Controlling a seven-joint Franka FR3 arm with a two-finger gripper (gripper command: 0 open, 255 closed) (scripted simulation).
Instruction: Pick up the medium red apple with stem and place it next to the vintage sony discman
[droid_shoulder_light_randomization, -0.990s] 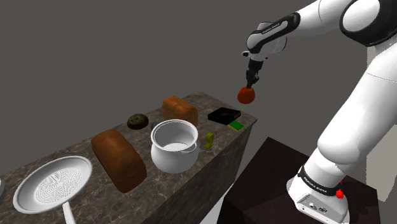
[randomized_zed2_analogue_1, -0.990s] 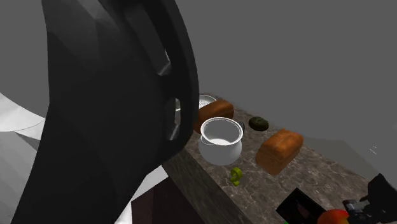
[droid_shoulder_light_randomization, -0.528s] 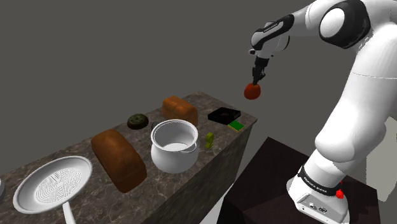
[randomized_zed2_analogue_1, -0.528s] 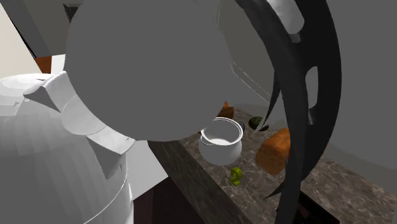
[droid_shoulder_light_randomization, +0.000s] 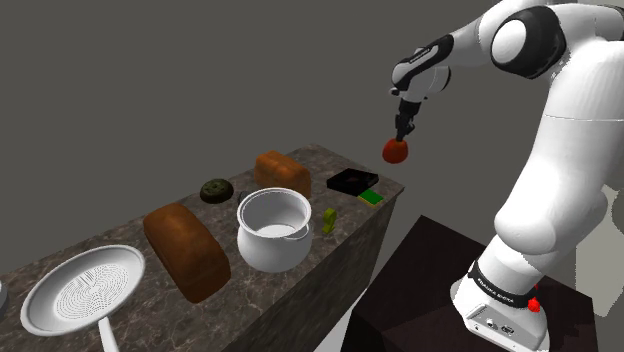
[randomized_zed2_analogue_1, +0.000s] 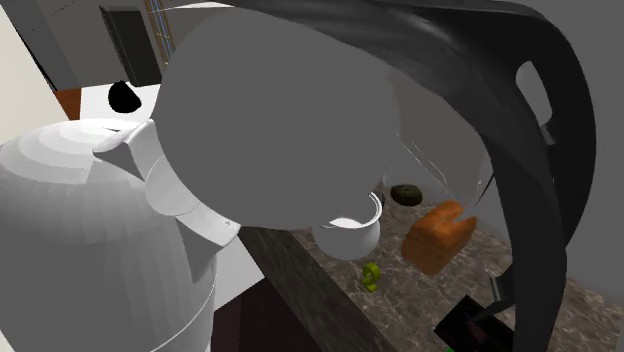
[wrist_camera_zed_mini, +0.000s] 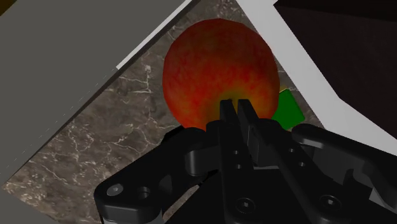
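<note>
A red apple (droid_shoulder_light_randomization: 396, 151) hangs in the air above the counter's far end, up and to the right of the flat black discman (droid_shoulder_light_randomization: 352, 181) in the shoulder view. My gripper (droid_shoulder_light_randomization: 401, 137) points down and is shut on the apple's top. In the wrist view the black fingers (wrist_camera_zed_mini: 228, 113) meet closely at the top of the red apple (wrist_camera_zed_mini: 219, 67), with the marble counter (wrist_camera_zed_mini: 108, 133) and a green square (wrist_camera_zed_mini: 289, 109) below it. A corner of the discman (randomized_zed2_analogue_1: 468, 325) shows in the second exterior view.
On the marble counter (droid_shoulder_light_randomization: 300, 275) stand two bread loaves (droid_shoulder_light_randomization: 282, 170) (droid_shoulder_light_randomization: 186, 248), a white pot (droid_shoulder_light_randomization: 273, 228), a white colander (droid_shoulder_light_randomization: 82, 288), a dark round item (droid_shoulder_light_randomization: 216, 190) and a small green object (droid_shoulder_light_randomization: 328, 220). The green square (droid_shoulder_light_randomization: 372, 197) lies beside the discman. My arm (randomized_zed2_analogue_1: 300, 140) blocks much of the second exterior view.
The apple, still held, has drifted slightly to the shoulder view's right. The upper arm has swung right and now covers more of the second exterior view.
</note>
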